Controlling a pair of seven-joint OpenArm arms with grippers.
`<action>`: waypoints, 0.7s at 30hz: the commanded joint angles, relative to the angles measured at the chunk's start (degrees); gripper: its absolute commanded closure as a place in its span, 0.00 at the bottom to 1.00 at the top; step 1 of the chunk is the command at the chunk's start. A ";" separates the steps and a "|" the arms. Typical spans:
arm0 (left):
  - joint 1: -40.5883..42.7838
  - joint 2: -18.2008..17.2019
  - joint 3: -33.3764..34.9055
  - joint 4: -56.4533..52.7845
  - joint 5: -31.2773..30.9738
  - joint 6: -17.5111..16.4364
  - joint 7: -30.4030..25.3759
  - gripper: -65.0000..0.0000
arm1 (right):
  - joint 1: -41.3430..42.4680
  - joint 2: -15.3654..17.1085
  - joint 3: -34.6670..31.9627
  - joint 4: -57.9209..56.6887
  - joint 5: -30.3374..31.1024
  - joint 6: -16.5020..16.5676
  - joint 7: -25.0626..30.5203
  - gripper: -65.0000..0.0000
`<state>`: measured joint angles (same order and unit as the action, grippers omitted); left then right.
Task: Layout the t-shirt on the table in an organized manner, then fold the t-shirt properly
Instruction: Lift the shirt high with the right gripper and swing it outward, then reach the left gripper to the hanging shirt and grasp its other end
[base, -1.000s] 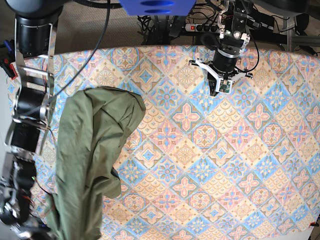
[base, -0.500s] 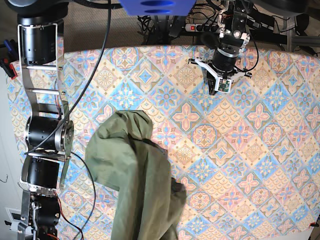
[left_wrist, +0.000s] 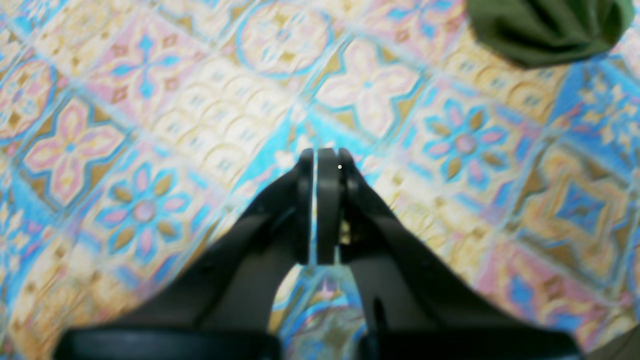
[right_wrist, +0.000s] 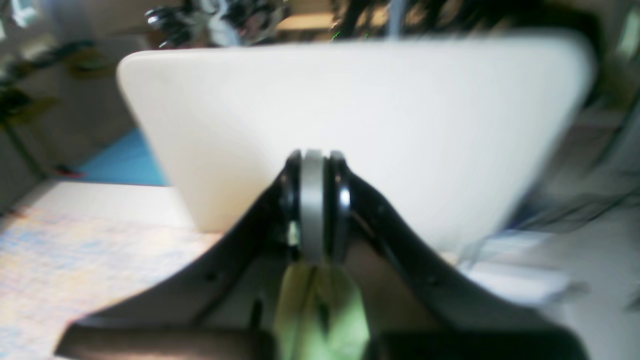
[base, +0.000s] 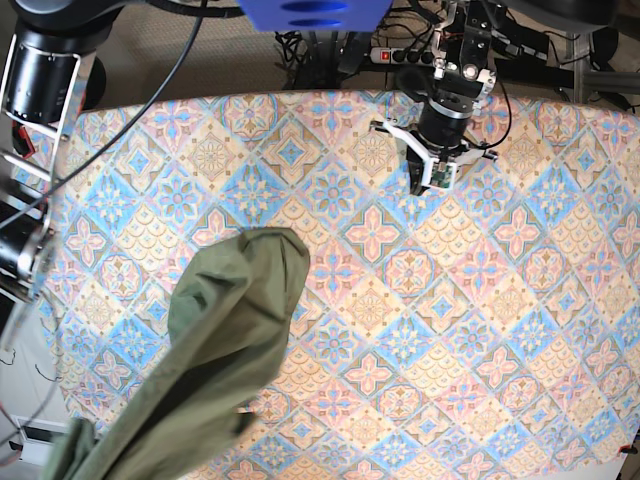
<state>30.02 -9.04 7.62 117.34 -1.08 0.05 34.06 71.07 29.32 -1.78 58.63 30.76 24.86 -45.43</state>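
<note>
The olive-green t-shirt (base: 215, 340) hangs bunched in a long diagonal strip, from the table's left-middle down to the bottom-left corner of the base view. My right gripper (right_wrist: 313, 156) is shut on a fold of the t-shirt (right_wrist: 320, 310), which shows green between the finger bases. The base view does not show that gripper itself. My left gripper (base: 432, 178) hovers over the far part of the patterned table (base: 480, 300). It is shut with nothing in it (left_wrist: 316, 152). A lobe of the t-shirt (left_wrist: 545, 30) shows at the top right of the left wrist view.
The right arm's links (base: 25, 240) stand along the table's left edge. A power strip with cables (base: 400, 55) lies beyond the far edge, under a blue part (base: 315, 12). A blurred white panel (right_wrist: 350, 110) fills the right wrist view.
The right arm has swung outward to the left, dragging the shirt's lower end toward the bottom-left corner. The left gripper has shifted slightly left.
</note>
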 joint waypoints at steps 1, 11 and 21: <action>-0.09 -0.06 0.60 1.12 0.25 0.17 -1.14 1.00 | -0.43 2.37 0.33 2.69 -0.21 -0.12 1.87 0.98; -8.70 5.39 8.43 -0.46 0.77 0.17 1.76 0.96 | -23.90 11.43 6.92 16.75 -1.09 -0.12 1.78 0.98; -27.60 15.94 17.48 -22.35 8.77 0.08 7.03 0.59 | -39.46 11.25 14.31 25.98 -0.92 0.06 1.78 0.98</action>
<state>3.33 6.11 24.91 93.71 7.62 0.12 42.52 30.28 39.16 11.88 83.74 29.06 25.21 -45.36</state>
